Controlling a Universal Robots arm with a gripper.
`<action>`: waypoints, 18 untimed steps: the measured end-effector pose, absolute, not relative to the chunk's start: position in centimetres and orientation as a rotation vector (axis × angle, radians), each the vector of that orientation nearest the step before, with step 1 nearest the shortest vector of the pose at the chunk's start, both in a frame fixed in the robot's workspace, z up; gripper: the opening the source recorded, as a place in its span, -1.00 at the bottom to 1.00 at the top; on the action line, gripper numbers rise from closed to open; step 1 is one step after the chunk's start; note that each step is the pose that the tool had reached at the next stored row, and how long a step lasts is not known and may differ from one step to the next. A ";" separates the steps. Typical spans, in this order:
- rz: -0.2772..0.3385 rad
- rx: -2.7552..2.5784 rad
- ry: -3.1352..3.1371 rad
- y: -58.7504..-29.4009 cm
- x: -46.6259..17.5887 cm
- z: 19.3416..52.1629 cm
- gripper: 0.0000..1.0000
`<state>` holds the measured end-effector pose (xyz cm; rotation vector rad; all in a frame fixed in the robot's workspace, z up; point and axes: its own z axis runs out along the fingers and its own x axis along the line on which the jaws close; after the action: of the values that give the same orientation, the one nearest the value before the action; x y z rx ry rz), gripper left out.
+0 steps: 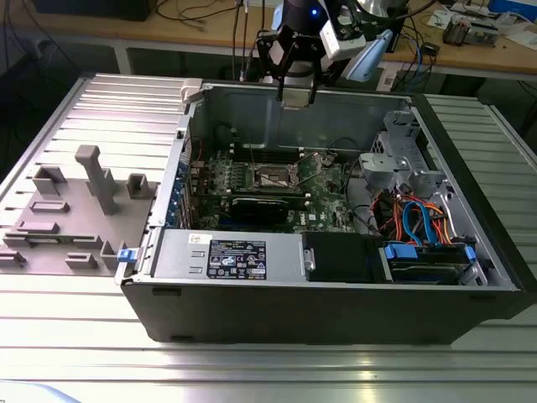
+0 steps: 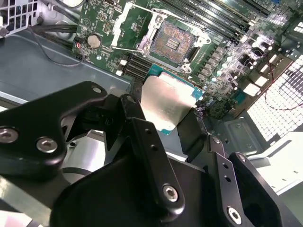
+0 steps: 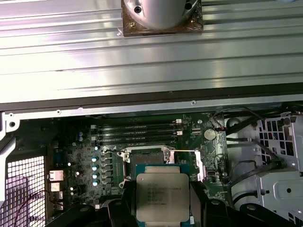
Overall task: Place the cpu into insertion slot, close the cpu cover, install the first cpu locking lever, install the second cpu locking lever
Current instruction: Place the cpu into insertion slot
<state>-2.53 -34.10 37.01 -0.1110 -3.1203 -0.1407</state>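
My gripper (image 1: 297, 87) hangs over the far wall of the open computer case (image 1: 336, 323), shut on the cpu. The cpu (image 2: 168, 101) is a flat square chip with a silver top and a green edge, pinched between the two black fingers (image 2: 134, 108). It also sits in my gripper (image 3: 162, 204) in the first wrist view, as the cpu (image 3: 162, 194). The insertion slot (image 2: 173, 40) lies below on the green board with its contacts bare. The silver cpu cover (image 2: 121, 22) is swung open beside it. The slot (image 1: 275, 176) sits mid-board in the exterior view.
Long black memory slots (image 3: 137, 133) run beside the socket. A black card (image 1: 268, 206), a silver power supply (image 1: 226, 256) and a drive bay with blue and orange cables (image 1: 419, 225) crowd the case. A grey fixture block (image 1: 75, 214) lies on the exterior view's left.
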 end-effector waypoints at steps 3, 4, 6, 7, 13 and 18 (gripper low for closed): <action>-0.141 -0.111 -3.120 -34.1 -2.5 37.0 0.08; -0.141 -0.112 -3.120 -34.1 -2.5 37.0 0.08; -0.141 -0.125 -3.120 -34.1 -2.5 37.0 0.08; -0.141 -0.155 -3.120 -34.1 -2.5 37.0 0.08; -0.141 -0.190 -3.119 -34.1 -2.5 37.0 0.08; -0.141 -0.190 -3.119 -34.1 -2.5 37.0 0.08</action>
<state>-2.53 -34.10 36.98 -0.1899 -3.1188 -0.1415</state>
